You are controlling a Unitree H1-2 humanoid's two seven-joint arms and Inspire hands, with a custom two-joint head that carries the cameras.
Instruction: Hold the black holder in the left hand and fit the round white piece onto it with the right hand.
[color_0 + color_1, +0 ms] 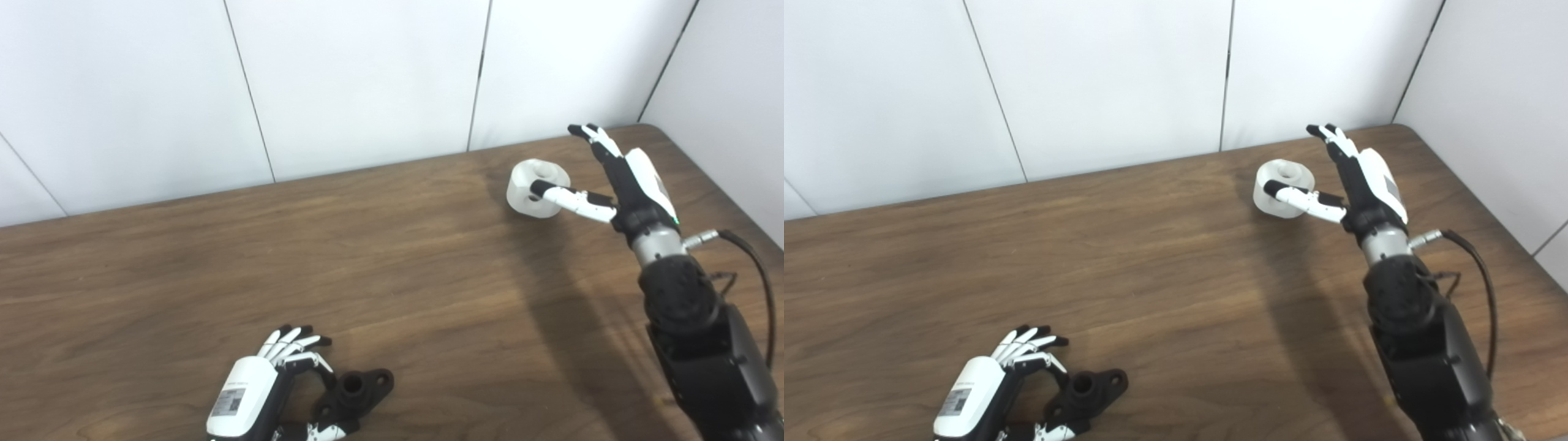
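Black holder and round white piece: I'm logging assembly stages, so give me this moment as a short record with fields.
black holder: held over the table's near part, left hand's fingers around it
left hand: part shut, closed on the holder
round white piece: on the table, far right
right hand: open, thumb across the white piece, fingers extended past it
table: brown wood
stage: parts apart, not yet fitted
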